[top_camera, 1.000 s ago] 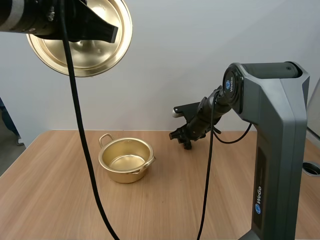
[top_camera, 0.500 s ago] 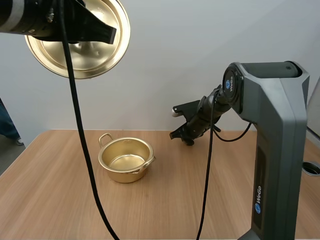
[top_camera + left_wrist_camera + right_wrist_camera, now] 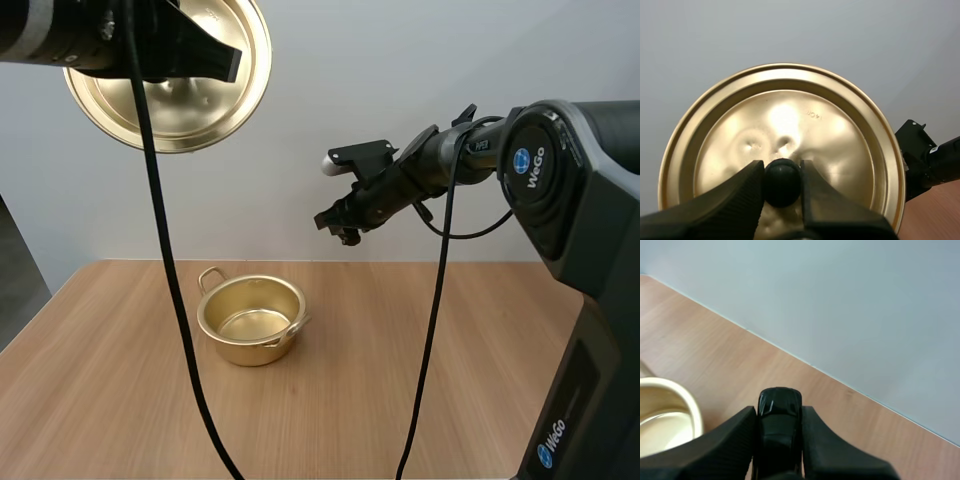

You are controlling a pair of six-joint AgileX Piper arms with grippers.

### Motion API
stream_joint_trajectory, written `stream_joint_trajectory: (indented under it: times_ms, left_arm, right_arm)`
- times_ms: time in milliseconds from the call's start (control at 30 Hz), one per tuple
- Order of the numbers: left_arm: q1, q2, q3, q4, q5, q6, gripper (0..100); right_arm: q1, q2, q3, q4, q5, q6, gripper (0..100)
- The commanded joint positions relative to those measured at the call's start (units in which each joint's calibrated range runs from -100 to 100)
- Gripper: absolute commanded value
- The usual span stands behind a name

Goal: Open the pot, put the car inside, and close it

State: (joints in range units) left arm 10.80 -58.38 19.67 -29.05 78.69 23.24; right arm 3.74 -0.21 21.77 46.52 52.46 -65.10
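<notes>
The gold pot (image 3: 251, 319) stands open and empty on the wooden table, its rim (image 3: 682, 402) showing beside my right fingers. High at the upper left, my left gripper (image 3: 215, 60) holds the gold lid (image 3: 175, 85) up, top facing the camera. In the left wrist view the fingers pinch the lid's black knob (image 3: 782, 182), with the lid (image 3: 840, 145) spread behind it. My right gripper (image 3: 338, 226) hangs in the air to the right of and above the pot. It is shut on a small black toy car (image 3: 779, 425), also seen as a dark shape at the fingertips (image 3: 347, 235).
The wooden table (image 3: 420, 400) runs wide to the front and right of the pot. A pale wall (image 3: 400, 80) stands close behind the table's far edge. My right arm's tall grey base (image 3: 590, 300) fills the right side.
My right gripper has risen from just above the table's far edge and moved left toward the pot with the car. The lid has shifted slightly in the air.
</notes>
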Motion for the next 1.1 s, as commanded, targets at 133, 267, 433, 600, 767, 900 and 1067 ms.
stream_joint_trajectory:
  times_ms: [133, 267, 433, 600, 767, 900, 1067]
  left_arm:
    - [0.79, -0.02, 0.01, -0.27, 0.05, 0.07, 0]
    - [0.79, -0.02, 0.01, -1.13, 0.05, 0.72, 0]
    - [0.79, -0.02, 0.01, -1.13, 0.05, 0.82, 0]
    - [0.79, -0.02, 0.13, -1.23, 0.79, 0.79, 0]
    - [0.79, -0.02, 0.13, -1.23, 0.79, 0.79, 0]
    - [0.79, -0.02, 0.13, -1.35, 1.78, 0.79, 0]
    - [0.79, -0.02, 0.13, -2.04, 2.42, 0.79, 0]
  right_arm:
    - [1.92, 1.26, 4.71, 19.7, 42.68, -24.73, 0]
    - [3.28, 1.55, 10.77, 22.33, 41.79, -32.79, 0]
    - [4.45, 1.55, 13.28, 24.54, 37.63, -34.9, 0]
    - [5.81, 1.55, 13.28, 24.4, 36.06, -34.9, 0]
    - [7.77, 1.55, 13.28, 22.93, 20.88, -34.9, 0]
    - [8.78, 1.55, 13.28, 22.67, 10.77, -34.9, 0]
    - [9.4, 1.55, 13.28, 22.67, 10.76, -34.9, 12]
